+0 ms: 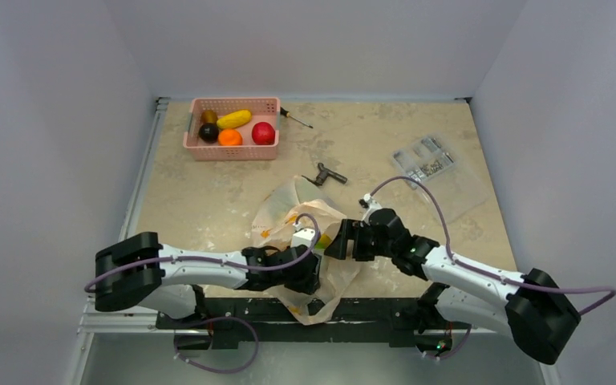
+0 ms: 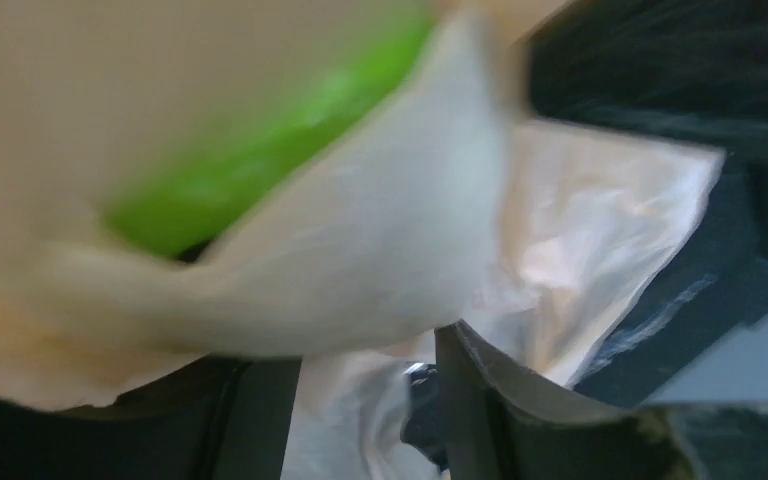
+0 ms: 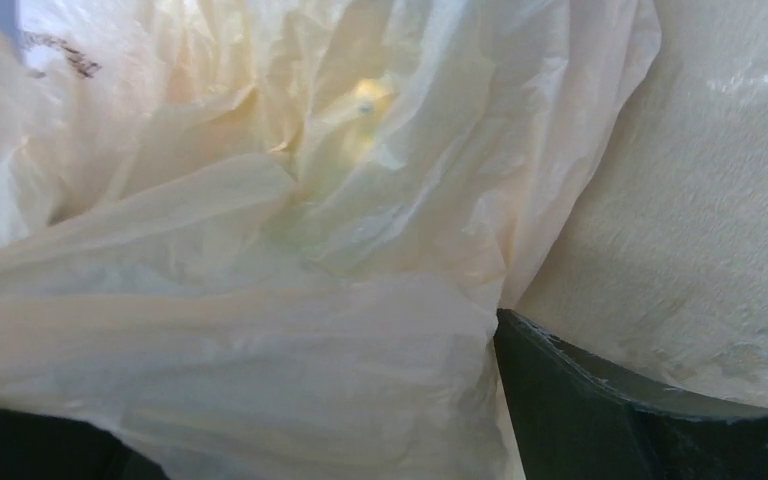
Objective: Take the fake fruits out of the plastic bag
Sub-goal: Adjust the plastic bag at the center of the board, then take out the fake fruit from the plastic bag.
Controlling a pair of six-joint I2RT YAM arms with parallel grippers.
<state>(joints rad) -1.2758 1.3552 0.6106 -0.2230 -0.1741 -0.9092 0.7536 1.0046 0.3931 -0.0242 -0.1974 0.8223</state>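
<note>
Pink plastic basket at far left corner of bench; inside: brown fruit, yellow fruit, dark round fruit, orange ball, red apple, packed close together

Just right of basket, by far edge: small screwdriver, lying flat

Near middle of bench, black metal tool, just beyond the bag

Plastic bag, pale peach, crumpled, at middle of near edge, lower end hanging over that edge between the two arm bases

Left gripper pushed into near left side of bag. From left wrist: two dark fingers apart, film draped over and between them; cannot tell whether pinching the film or merely under it. Picture blurred

Green fruit seen from left wrist, inside bag, wrapped by film above the fingers

Yellowish patch showing through film in right wrist view; shape not readable

Right gripper against right side of bag. From right wrist: fingers spread wide at lower corners, loose film billowing across the gap, nothing clamped; jaws released

Toward right edge of bench, well apart from bag: flat clear packet of small parts
</note>
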